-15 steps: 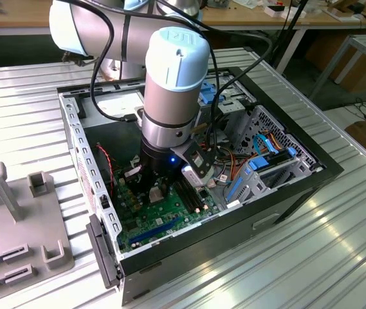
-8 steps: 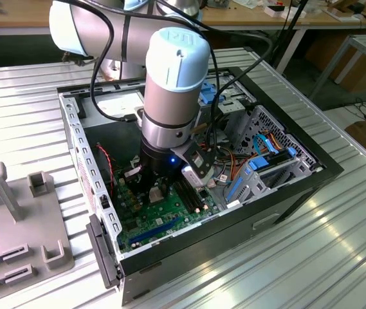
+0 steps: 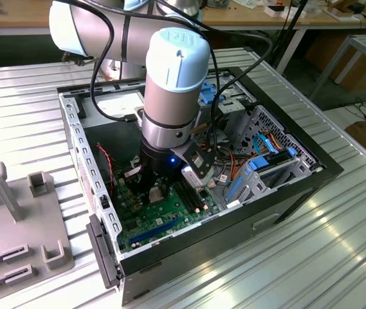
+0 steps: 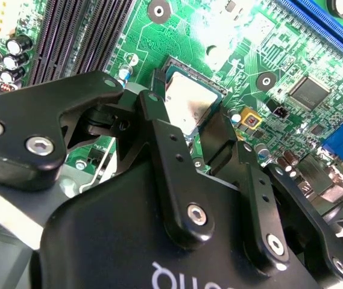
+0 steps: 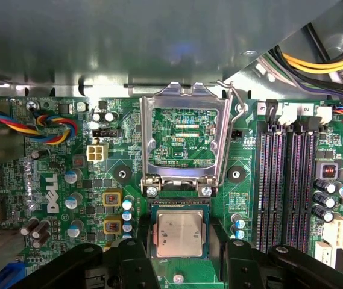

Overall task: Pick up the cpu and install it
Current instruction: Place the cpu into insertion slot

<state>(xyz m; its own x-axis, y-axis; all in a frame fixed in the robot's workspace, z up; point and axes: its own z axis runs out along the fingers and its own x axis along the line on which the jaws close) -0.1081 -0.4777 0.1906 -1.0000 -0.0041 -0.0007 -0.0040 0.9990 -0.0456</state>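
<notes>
Gripper point(image 5: 182, 248) low over the motherboard point(image 5: 243, 198). Jaws straddle the cpu point(image 5: 180, 233) on two opposite edges; pinching it or standing just clear, cannot tell. Cpu lies flat in the socket, directly between the jaws. It is square, so there is no long axis to favour. Load plate point(image 5: 183, 96) stands hinged up just beyond it. First wrist view gives the plate and memory slots point(image 5: 286, 186). Exterior view gives the arm point(image 3: 173, 84) reaching down into the open computer case point(image 3: 327, 170).
</notes>
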